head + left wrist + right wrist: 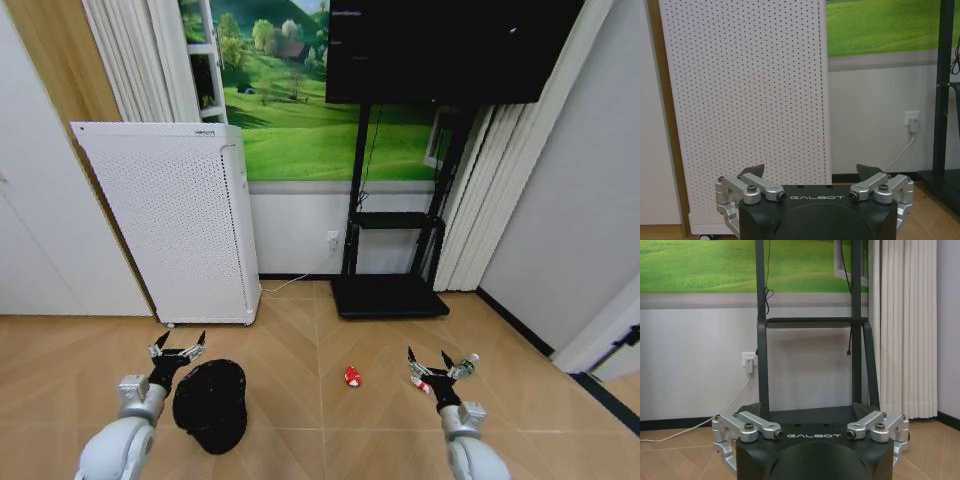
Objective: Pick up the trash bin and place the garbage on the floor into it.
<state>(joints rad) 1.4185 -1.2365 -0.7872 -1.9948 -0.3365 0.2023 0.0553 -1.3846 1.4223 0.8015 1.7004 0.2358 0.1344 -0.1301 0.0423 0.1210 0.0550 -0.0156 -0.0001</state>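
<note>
**Bin and litter on floor, both grippers unloaded**

The left gripper (178, 351) hung spread wide and held nothing, just beside the trash bin (210, 405), a small black round basket standing on the wood floor (300, 340). The right gripper (430, 362) was likewise wide, near a clear bottle (466, 366). A red-and-white scrap (352, 377) lay between.

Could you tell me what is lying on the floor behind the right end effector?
Behind the right end effector a red-and-white scrap and a small clear bottle peek out; the end effector covers much of both.
</note>
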